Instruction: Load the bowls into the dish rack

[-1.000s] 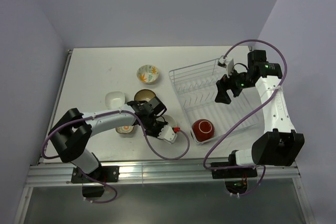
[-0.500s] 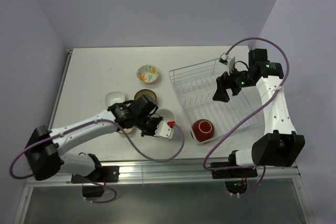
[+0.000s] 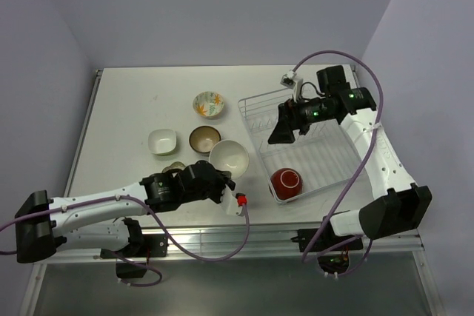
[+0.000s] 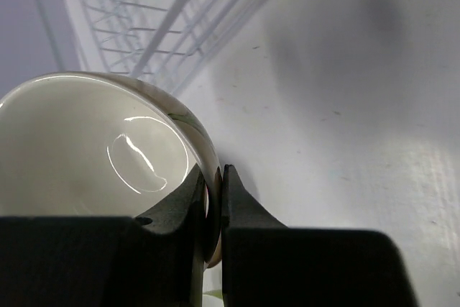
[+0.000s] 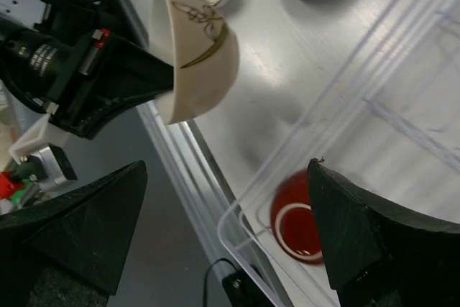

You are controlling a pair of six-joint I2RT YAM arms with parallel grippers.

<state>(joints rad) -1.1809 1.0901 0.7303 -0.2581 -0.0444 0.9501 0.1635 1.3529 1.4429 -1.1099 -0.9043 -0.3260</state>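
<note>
A: Where is the rack [image 3: 315,155], and what could be upset there?

B: It is found ahead of the left gripper [image 3: 222,174] and directly below the right gripper [image 3: 285,131], whose jaws are spread wide with nothing between them. Were that arm lowered carelessly, the wires could be struck and the rack shoved.

A: And the cream bowl [image 3: 228,157]?

B: It is clamped between the left jaws by its rim alone, one finger inside and one outside. It appears to be lifted off the table, short of the rack's near wall. With so thin a pinch, it could be swung or dropped if the arm were jerked. The brown bowl [image 3: 204,138], just beyond those jaws, could then be hit.

A: The red bowl [image 3: 286,180]?

B: It is set, apparently upside down, in the rack corner nearest the left jaws. If the cream bowl were lowered there, the two could be knocked together.

A: The smallest concern?

B: The glazed rim itself: it could be let slip between the pads.
</note>
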